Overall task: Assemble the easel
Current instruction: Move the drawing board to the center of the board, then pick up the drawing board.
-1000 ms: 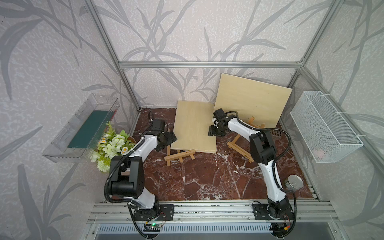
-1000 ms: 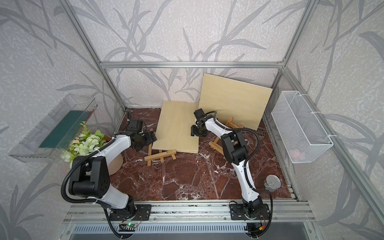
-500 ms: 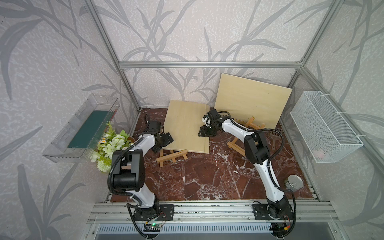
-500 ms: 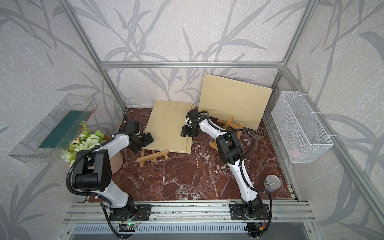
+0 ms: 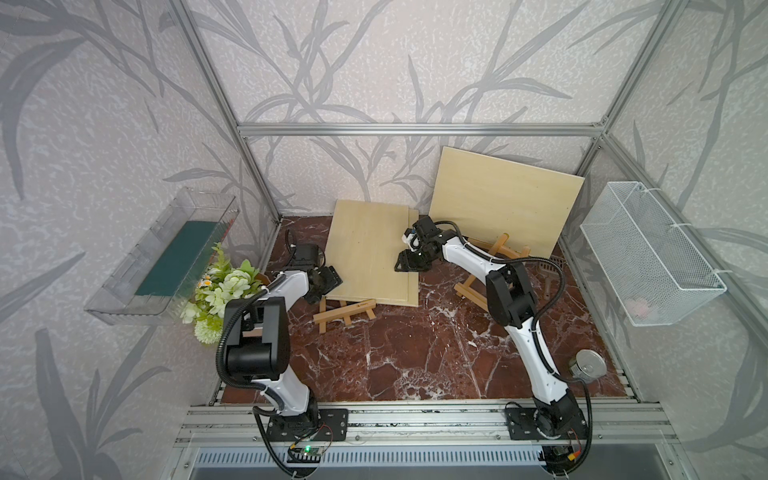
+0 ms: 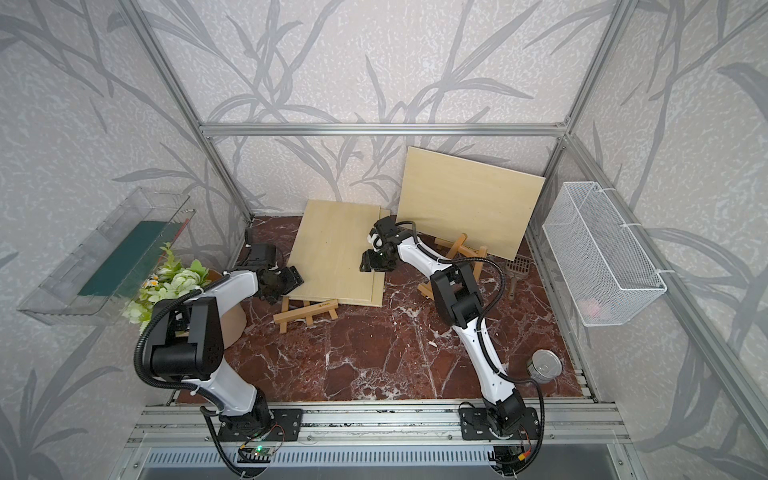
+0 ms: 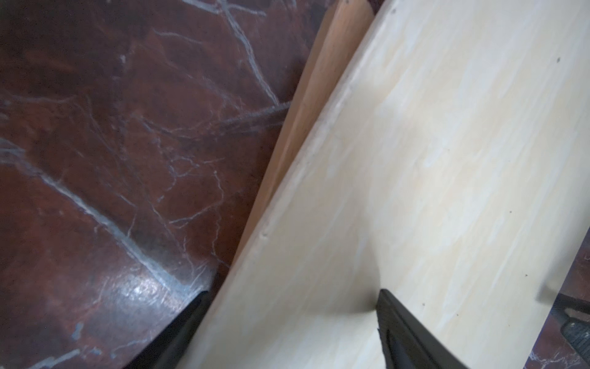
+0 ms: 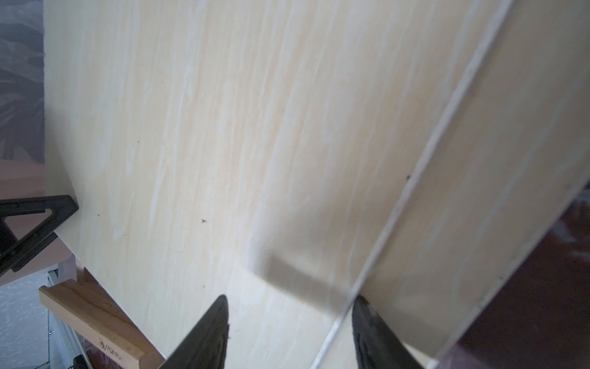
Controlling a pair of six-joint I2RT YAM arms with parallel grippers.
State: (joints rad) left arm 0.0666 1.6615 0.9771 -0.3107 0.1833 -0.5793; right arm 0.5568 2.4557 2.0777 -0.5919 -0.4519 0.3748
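Note:
Two stacked pale boards [image 5: 370,249] [image 6: 332,249] lie tilted on a small wooden easel frame [image 5: 345,313] [image 6: 307,311]. My right gripper [image 5: 405,266] [image 8: 287,313] is at their right side, jaws apart. One finger [image 8: 217,322] rests over the top board [image 8: 223,127]. The other finger [image 8: 367,326] sits against that board's edge, over the lower board's strip. My left gripper [image 5: 328,282] [image 7: 292,306] straddles the lower left corner, one finger [image 7: 399,319] on the face [image 7: 415,159] and one below the edge. An easel leg [image 7: 306,105] shows beside the board.
A second easel [image 5: 498,253] stands at the back right with a large board [image 5: 503,199] leaning behind it. A flower pot [image 5: 220,286] and clear tray [image 5: 166,257] are on the left. On the right are a wire basket [image 5: 648,253], a brown scoop [image 5: 552,270] and a tin can [image 5: 588,365].
The right gripper, the boards and the easel frame under them have shifted left. The left gripper moved only a little and its jaws have narrowed around the board's corner.

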